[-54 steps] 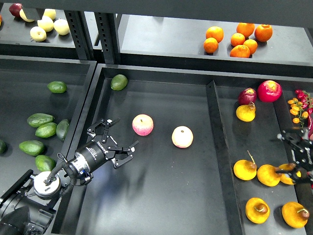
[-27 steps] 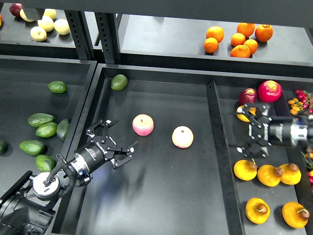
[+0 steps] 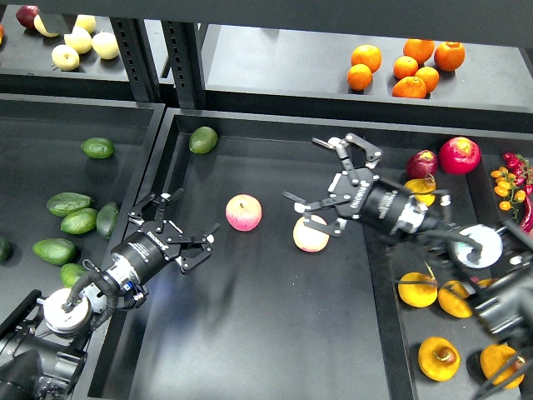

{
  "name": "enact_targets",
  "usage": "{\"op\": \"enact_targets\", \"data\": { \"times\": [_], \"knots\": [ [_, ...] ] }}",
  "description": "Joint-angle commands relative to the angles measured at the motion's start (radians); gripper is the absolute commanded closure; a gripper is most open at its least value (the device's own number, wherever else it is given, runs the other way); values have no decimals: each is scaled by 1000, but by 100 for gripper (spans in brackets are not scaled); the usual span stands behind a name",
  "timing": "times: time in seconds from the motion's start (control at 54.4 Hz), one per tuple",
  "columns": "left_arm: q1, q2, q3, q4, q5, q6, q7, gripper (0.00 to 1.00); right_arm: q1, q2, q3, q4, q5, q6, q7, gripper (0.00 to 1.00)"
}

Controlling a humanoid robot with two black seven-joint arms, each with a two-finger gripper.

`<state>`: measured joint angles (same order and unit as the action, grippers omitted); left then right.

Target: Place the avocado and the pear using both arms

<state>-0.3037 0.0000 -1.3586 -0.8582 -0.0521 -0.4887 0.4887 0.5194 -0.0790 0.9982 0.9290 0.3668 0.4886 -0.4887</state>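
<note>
Several dark green avocados (image 3: 68,202) lie in the left bin; I cannot tell one from the others. A rounder olive-green avocado (image 3: 202,139) lies at the back of the middle tray (image 3: 250,333). Several golden pears lie in the right tray, one with a brown dimpled end (image 3: 438,358) at the front. My left gripper (image 3: 179,223) is open and empty over the middle tray's left edge, right of the avocados. My right gripper (image 3: 321,179) is open and empty over the middle tray, just above a pale apple (image 3: 310,237). Its arm crosses the right tray and hides some pears.
A pink apple (image 3: 243,212) lies in the middle tray between my grippers. Red apples (image 3: 459,154) and a small yellow pear (image 3: 420,187) sit at the back of the right tray. Oranges (image 3: 405,67) and pale apples (image 3: 81,42) are on the back shelf.
My right gripper swung left out of the right tray, across the divider, to above the pale apple, still open and empty. My left gripper drew back slightly to the left.
</note>
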Motion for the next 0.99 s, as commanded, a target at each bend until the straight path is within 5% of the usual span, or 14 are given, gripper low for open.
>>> {"op": "enact_targets", "data": {
  "times": [0.0,0.791,0.975],
  "knots": [
    [-9,0,0,10,-38,0,0,1,-39,79,94,-25,-2,0,0,1],
    [-178,0,6,74,-58,0,0,1,-191,79,258,59,41,0,0,0],
    [-206,0,6,67,-60,0,0,1,-219,79,258,114,43,0,52,0]
  ]
}}
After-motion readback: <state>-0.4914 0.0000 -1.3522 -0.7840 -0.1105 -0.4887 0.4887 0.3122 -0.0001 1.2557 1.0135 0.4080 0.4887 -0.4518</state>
